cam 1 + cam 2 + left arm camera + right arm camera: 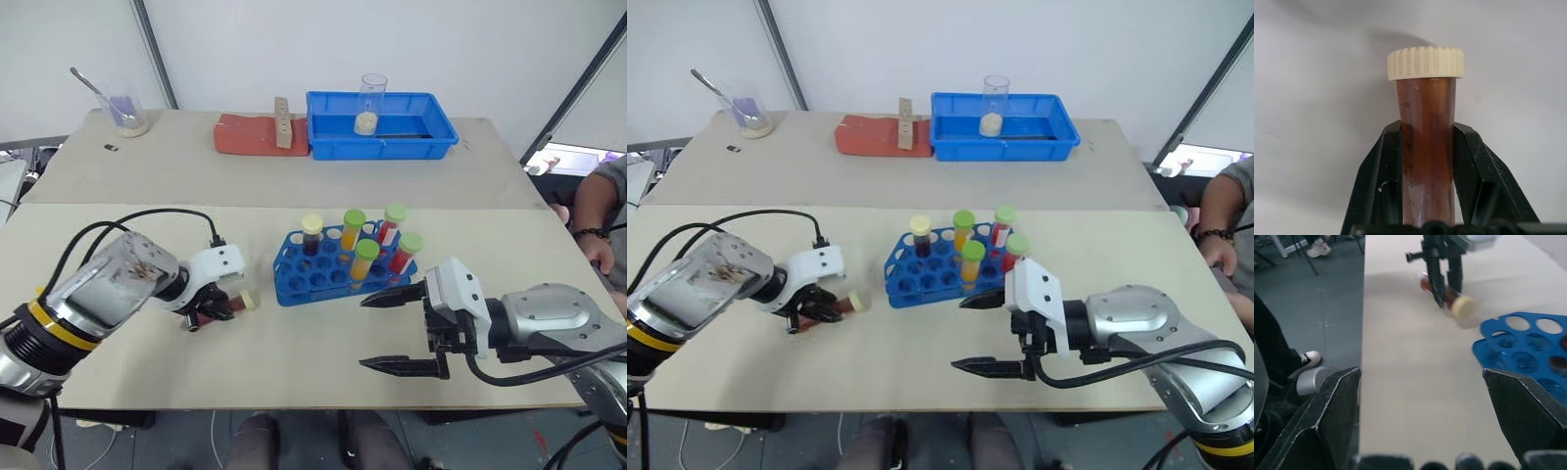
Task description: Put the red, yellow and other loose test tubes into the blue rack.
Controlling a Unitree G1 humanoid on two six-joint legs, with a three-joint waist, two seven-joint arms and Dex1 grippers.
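Lowest in the head view, at lower right, the right gripper has its two black fingers spread wide with nothing between them, pointing toward the frame's left over bare table. At lower left the left gripper is clamped on a brown test tube with a cream cap; the wrist view shows both fingers pressed against the tube's sides, the cap sticking out past the tips. The tube lies roughly level, its cap pointing toward the blue rack, which stands just right of it in the middle of the frame, close to the upper finger of the right gripper. Five capped tubes stand upright in the rack: a dark one with a cream cap, two orange ones with green caps, and two red ones with green caps; the front holes are open. Farther back, at upper centre, a red block lies beside a blue tray holding a clear beaker. At upper left stands a glass with a spoon. A person's arm shows at the right edge.
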